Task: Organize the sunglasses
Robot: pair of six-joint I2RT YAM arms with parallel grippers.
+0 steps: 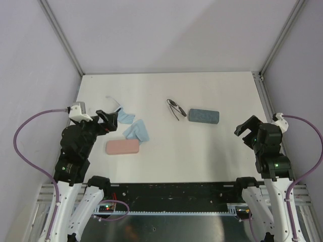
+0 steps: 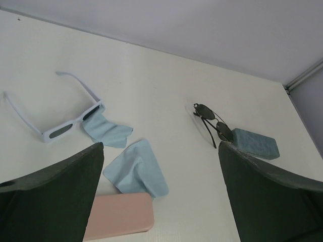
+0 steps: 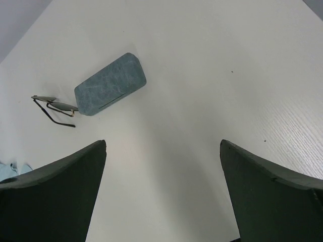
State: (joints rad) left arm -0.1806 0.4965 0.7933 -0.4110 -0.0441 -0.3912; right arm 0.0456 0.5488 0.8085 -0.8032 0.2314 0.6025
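On the table's (image 1: 202,151) left, the white sunglasses (image 2: 70,124) lie unfolded against a blue cloth (image 2: 105,133); the dark sunglasses (image 2: 215,125) lie mid-table beside a grey case (image 2: 255,142). Left gripper (image 1: 108,121) and right gripper (image 1: 244,130) hang open, empty. Both pairs look light, thin, fragile: pinch the bridge, not lenses.

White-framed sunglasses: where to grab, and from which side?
Pinch the white-framed sunglasses at the bridge, straight down with the open left gripper, one finger each side of the front bar. Its arms lie unfolded, splayed toward the far wall, so the front is the compact part. Probably avoid the end touching the light blue cloth.
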